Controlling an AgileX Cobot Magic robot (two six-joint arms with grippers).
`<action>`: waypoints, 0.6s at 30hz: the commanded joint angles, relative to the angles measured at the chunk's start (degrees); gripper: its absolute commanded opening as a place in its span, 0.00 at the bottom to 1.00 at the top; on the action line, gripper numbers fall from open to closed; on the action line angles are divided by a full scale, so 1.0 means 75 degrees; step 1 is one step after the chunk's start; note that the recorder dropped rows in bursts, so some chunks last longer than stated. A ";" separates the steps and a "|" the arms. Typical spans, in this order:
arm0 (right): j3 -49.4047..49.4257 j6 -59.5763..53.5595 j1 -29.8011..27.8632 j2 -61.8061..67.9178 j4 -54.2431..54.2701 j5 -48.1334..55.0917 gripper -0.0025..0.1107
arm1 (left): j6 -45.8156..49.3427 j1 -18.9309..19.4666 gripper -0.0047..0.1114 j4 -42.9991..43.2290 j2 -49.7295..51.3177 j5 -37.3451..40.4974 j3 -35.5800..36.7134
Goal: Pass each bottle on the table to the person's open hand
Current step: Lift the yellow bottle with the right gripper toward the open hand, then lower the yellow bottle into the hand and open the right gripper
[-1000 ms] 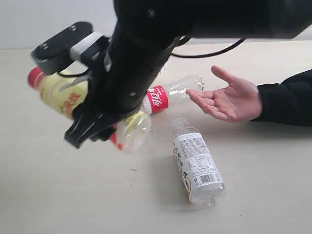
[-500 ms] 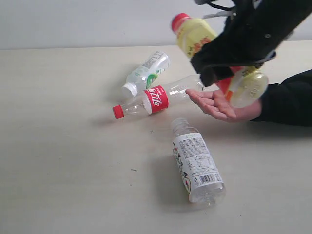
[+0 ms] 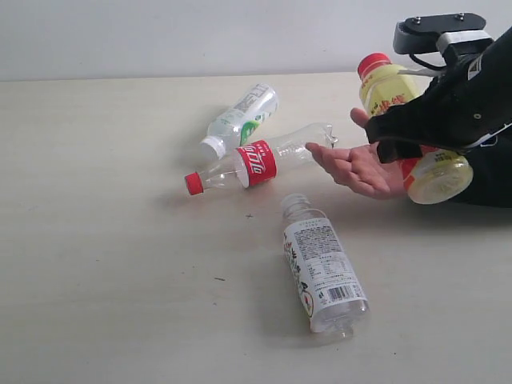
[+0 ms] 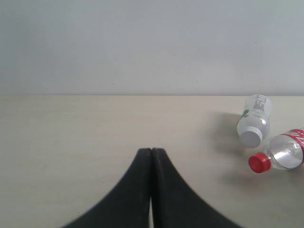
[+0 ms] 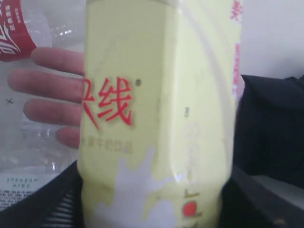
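Four small plastic bottles are in view, with one bare hand and two black claws. Three bottles lie on their sides on the pale beige surface (image 3: pixel 104 264). They are a clear bottle with a red label and red cap (image 3: pixel 256 162), a clear bottle with a green-white label and white cap (image 3: pixel 240 118) just beside it at its 11 o'clock, and a white-labelled bottle with a barcode (image 3: pixel 324 272) at its 5 o'clock.

The fourth, a yellow-labelled bottle with a red cap (image 3: pixel 386 94), is off the surface. The right claw (image 3: pixel 424 132) is clamped across its middle, and it tilts with the cap toward 11 o'clock and the base toward 5 o'clock. It hangs over the person's open hand (image 3: pixel 364 168) (palm up, black sleeve behind), toward the hand's 2 o'clock. Whether bottle and palm touch cannot be told. The hand's fingertips lie near the base of the red-labelled bottle.

The left claw (image 4: pixel 151 154) has its fingers pressed together, well apart from the bottles.
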 commanded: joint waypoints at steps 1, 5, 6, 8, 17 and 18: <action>0.0033 0.0036 -0.0045 0.0230 0.0090 -0.0405 0.02 | -0.0004 0.0000 0.04 0.0021 -0.0049 -0.0019 0.0026; -0.0180 0.0036 -0.0045 0.0717 0.0074 -0.0392 0.02 | -0.0004 0.0000 0.04 0.0021 -0.0049 -0.0019 0.0026; -0.0281 0.0036 -0.0045 0.0857 0.0074 -0.0332 0.02 | -0.0004 0.0000 0.04 0.0021 -0.0049 -0.0019 0.0026; -0.0447 0.0052 -0.0045 0.1080 0.0107 -0.0262 0.02 | -0.0004 0.0000 0.04 0.0021 -0.0049 -0.0019 0.0026; -0.0525 0.0052 -0.0045 0.1619 0.0106 -0.0277 0.02 | -0.0004 0.0000 0.04 0.0021 -0.0049 -0.0019 0.0026; -0.0525 0.0052 -0.0045 0.1619 0.0091 -0.0277 0.02 | -0.0004 0.0000 0.04 0.0021 -0.0049 -0.0019 0.0026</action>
